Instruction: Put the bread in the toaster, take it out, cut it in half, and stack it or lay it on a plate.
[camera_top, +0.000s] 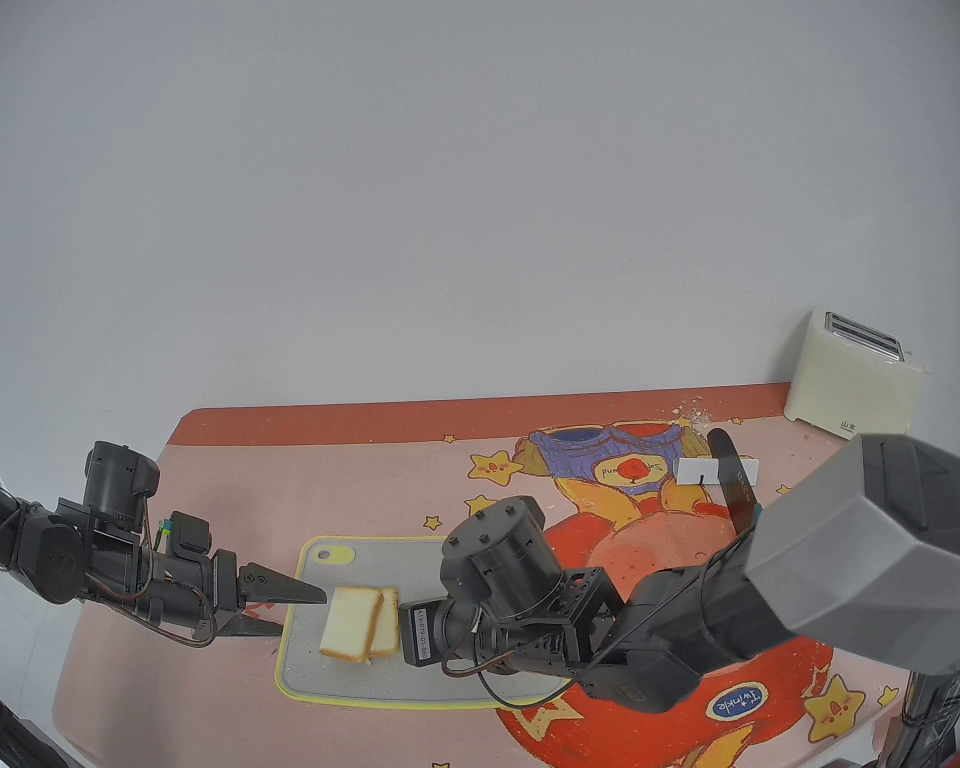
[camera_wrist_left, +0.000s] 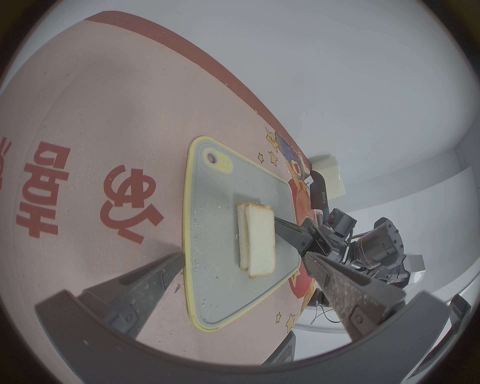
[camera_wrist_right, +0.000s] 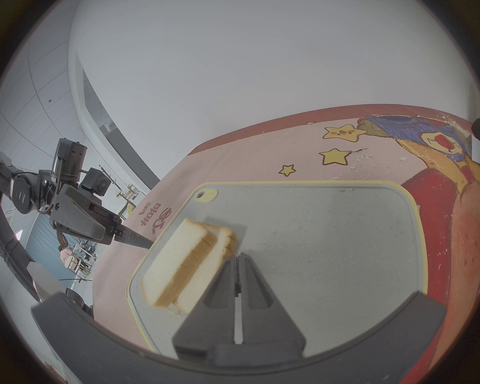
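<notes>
Got two pale bread halves with golden-brown crust (camera_top: 358, 622) here, already cut, one leaning overlapped on the other, not lying flat. Sitting on the left part of a grey plastic cutting board with a yellow rim (camera_top: 330, 680), flat on the bench (camera_top: 250, 470). Cream two-slot toaster (camera_top: 855, 385) standing upright at the far right corner. Black-bladed knife (camera_top: 735, 490) propped across a small white rest (camera_top: 695, 470), near the toaster and well apart from the board.
</notes>
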